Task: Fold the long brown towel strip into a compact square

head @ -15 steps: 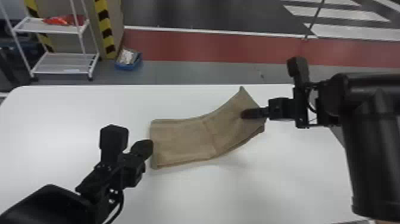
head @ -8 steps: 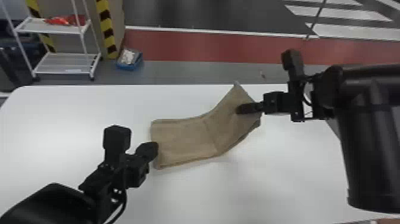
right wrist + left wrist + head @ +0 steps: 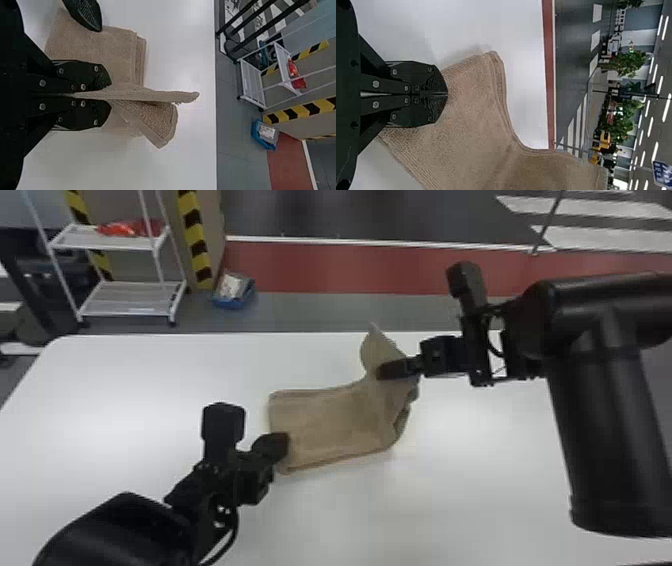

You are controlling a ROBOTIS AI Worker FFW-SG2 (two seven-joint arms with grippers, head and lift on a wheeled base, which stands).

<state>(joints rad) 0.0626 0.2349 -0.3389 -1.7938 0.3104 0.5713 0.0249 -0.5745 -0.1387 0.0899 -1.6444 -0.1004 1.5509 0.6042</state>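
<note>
My right pincer (image 3: 109, 97) is closed on a raised fold of the brown towel (image 3: 330, 420) on the counter (image 3: 150, 375); my left pincer (image 3: 445, 94), tips together, rests at the other end. I'd pin lightly there, carry the fold over low, and match edges before releasing.

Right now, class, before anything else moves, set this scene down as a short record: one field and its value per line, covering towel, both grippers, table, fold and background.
towel: brown, left part lying flat, right end raised
left gripper: fingers together, over the towel's left end
right gripper: towel pinched between its fingers
table: white, under the towel
fold: not yet a compact square
background: white shelf cart and blue bin, beyond the table
</note>
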